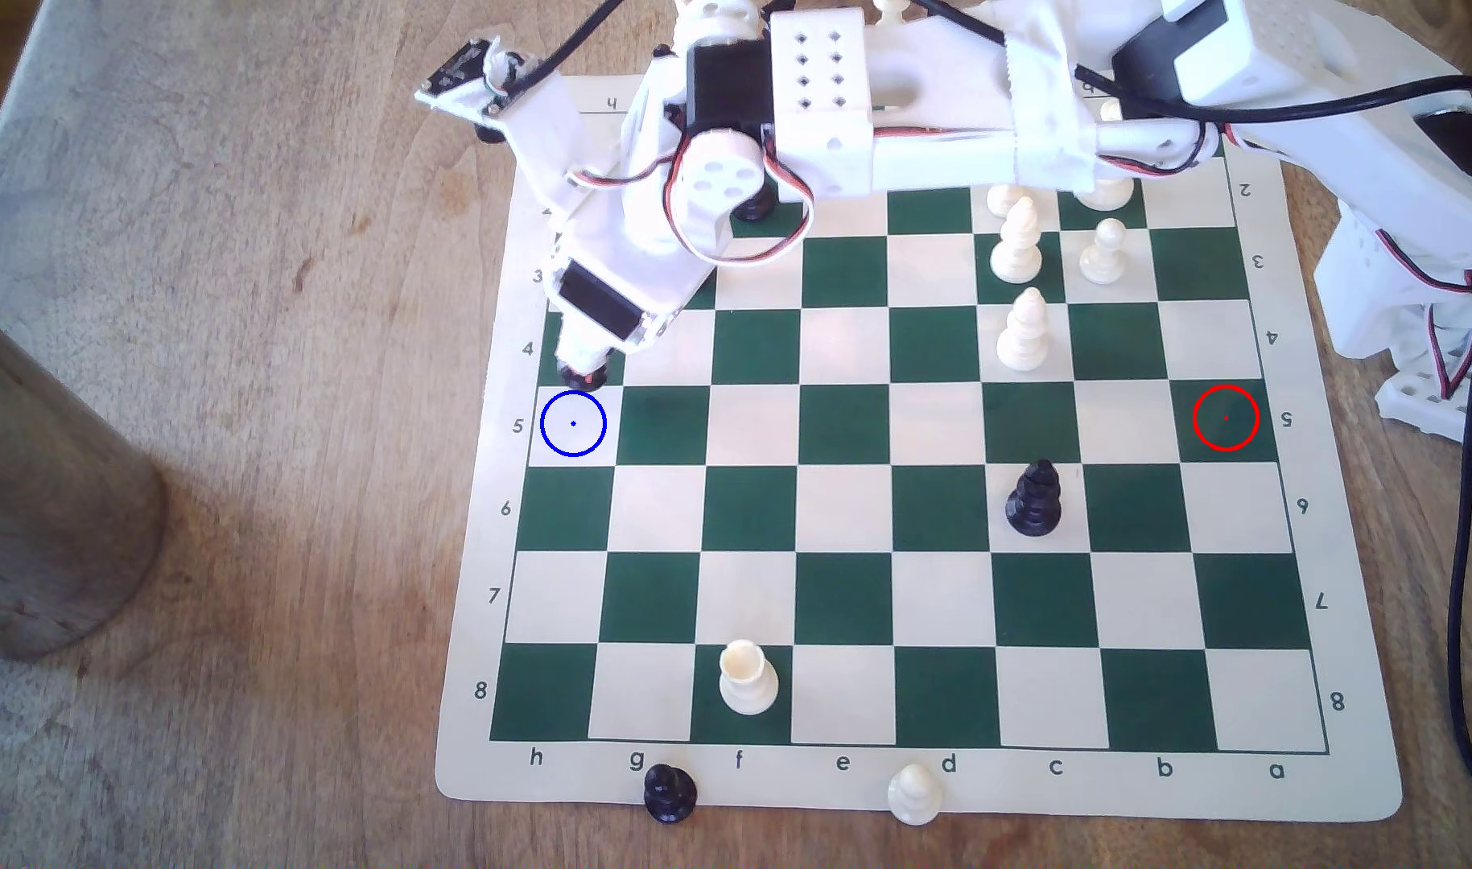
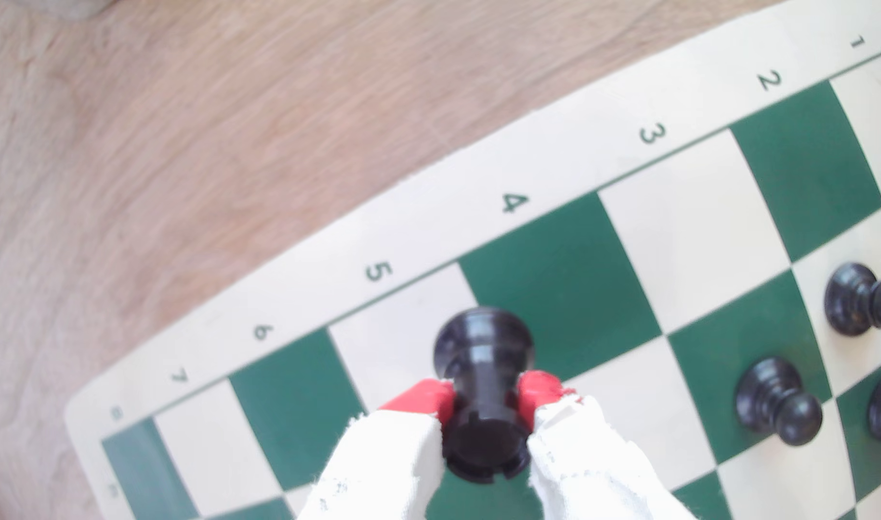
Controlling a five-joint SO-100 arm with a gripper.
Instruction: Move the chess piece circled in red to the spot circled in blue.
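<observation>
So the pincer is clamped on the black rook, red-padded fingertips squeezing it from both sides just under the notched top. In the wrist view the rook's flared base sits over the line where the green rank-4 edge square meets the cream rank-5 one, but I can't tell if it's actually touching the board or a bit above it. In the exterior view the arm reaches across the top of the frame and the pincer ends up left of centre, right above the blue-ringed square at the board's left edge, with only the dark bottom of the rook peeking out beneath it, just shy of the ring. The red ring sits on a bare green square at the right edge. A black bishop stands lower right of centre, a white rook near the bottom, all on a wooden bench.
</observation>
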